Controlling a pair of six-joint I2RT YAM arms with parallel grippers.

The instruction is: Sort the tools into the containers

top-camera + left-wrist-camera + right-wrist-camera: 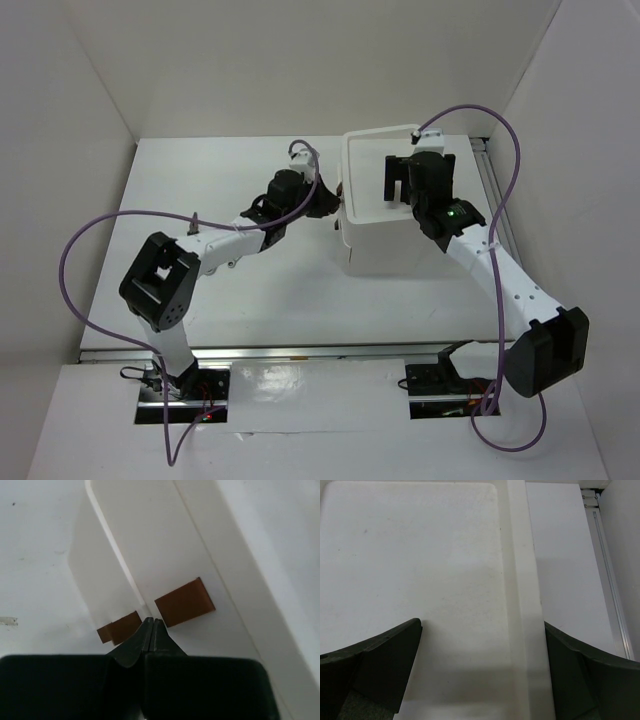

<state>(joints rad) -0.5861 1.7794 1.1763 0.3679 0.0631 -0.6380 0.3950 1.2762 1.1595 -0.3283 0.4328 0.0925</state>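
The white cabinet (385,240) stands at the middle right of the table, its rimmed top tray (352,170) facing up. A few tools show on the left of the table, partly hidden by my left arm. My left gripper (322,200) is shut and empty at the cabinet's left face. In the left wrist view its tips (151,622) sit between two dark red drawer knobs, one (185,601) on the right and one (120,627) on the left. My right gripper (398,178) hangs open above the top tray. In the right wrist view (482,630) it straddles the tray's right rim (517,555) and its bare floor (420,555).
An aluminium rail (490,190) runs along the table's right edge beside the cabinet and also shows in the right wrist view (607,580). White walls close in the table on the left, back and right. Purple cables (75,250) loop from both arms.
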